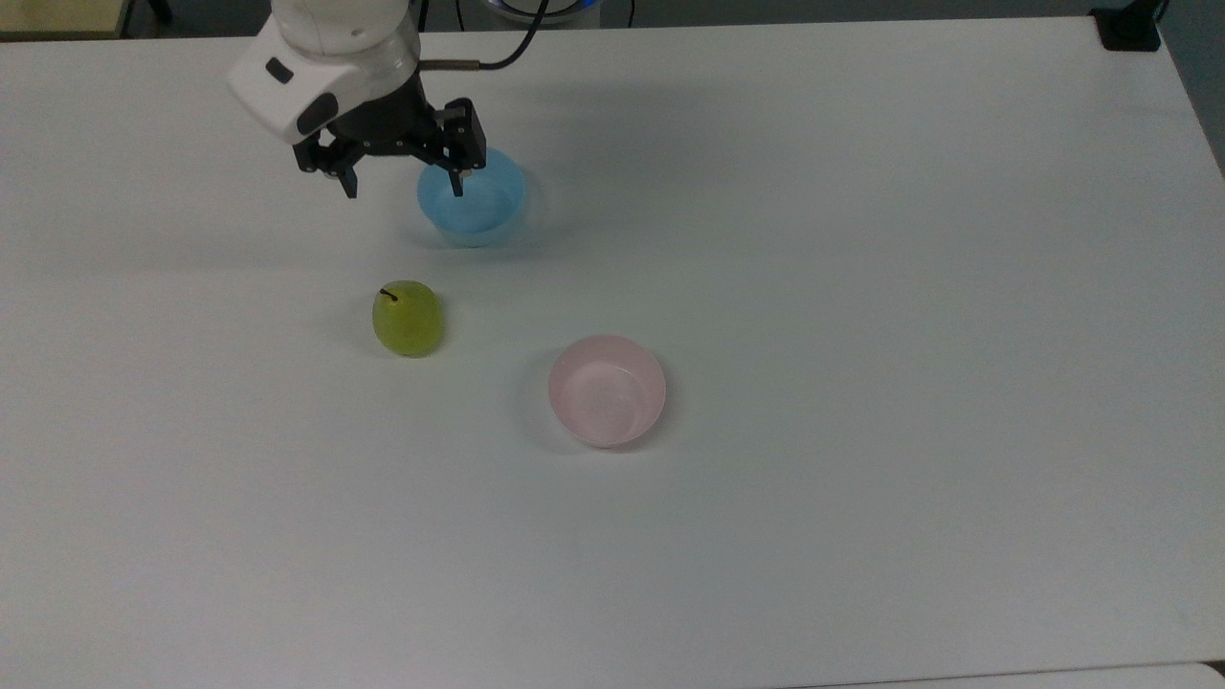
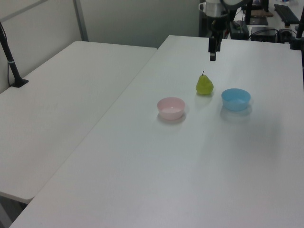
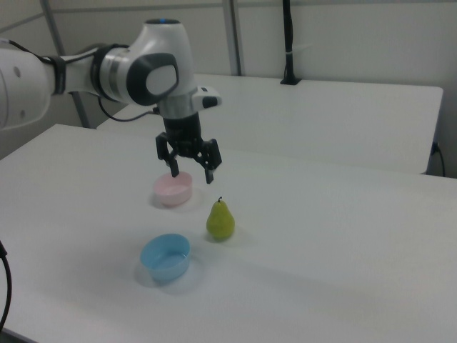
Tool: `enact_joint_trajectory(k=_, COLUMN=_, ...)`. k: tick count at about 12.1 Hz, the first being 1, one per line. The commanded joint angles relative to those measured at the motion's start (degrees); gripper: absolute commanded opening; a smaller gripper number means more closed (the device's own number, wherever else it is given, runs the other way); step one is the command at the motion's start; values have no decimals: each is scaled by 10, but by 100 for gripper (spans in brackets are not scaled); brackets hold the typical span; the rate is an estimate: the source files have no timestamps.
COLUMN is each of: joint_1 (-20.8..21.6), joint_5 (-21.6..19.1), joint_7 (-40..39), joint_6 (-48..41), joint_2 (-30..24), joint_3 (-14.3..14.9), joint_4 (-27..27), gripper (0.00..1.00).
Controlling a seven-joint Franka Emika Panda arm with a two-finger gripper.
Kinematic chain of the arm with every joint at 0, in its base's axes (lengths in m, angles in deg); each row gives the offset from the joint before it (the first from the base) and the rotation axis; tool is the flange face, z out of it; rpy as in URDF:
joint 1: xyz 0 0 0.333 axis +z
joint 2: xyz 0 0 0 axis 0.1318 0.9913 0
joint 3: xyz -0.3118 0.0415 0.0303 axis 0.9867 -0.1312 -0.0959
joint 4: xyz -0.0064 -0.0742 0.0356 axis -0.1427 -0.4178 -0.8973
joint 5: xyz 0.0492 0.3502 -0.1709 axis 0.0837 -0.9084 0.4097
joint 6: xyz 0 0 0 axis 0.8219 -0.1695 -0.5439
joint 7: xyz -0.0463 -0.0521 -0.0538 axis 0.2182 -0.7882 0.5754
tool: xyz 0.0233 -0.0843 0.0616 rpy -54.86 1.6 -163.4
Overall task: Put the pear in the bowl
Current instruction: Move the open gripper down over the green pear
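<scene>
In the top view, the gripper (image 1: 405,187) is hovering with fingers (image 1: 350,182) spread apart and empty, partly over the blue bowl. The pear is standing upright on the white tabletop (image 1: 861,287). The pink bowl (image 1: 607,389) is sitting to the pear's lower right, well apart; the blue bowl (image 1: 478,203) is lying to its upper right.

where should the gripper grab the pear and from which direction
Probably from straight above, closing on the wide lower belly of the pear. It stands upright on the table with its stem pointing up, so the narrow neck would likely slip; the rounded body gives the pads more to hold. It stands apart from the blue bowl and the pink bowl, leaving room for the open gripper to descend.
</scene>
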Motion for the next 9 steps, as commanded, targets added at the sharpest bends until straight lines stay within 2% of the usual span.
enact_joint_trajectory(k=1, joint_1=-4, joint_5=18, joint_7=-29, joint_6=47, joint_2=32, joint_3=3, joint_4=-9, gripper=100)
enact_joint_trajectory(k=5, joint_1=-5, joint_5=40, joint_7=-37, joint_6=113, joint_2=82, joint_3=3, joint_4=-22, gripper=100)
enact_joint_trajectory(k=9, joint_1=-8, joint_5=43, joint_7=-38, joint_6=157, joint_2=117, joint_3=3, joint_4=-22, gripper=100)
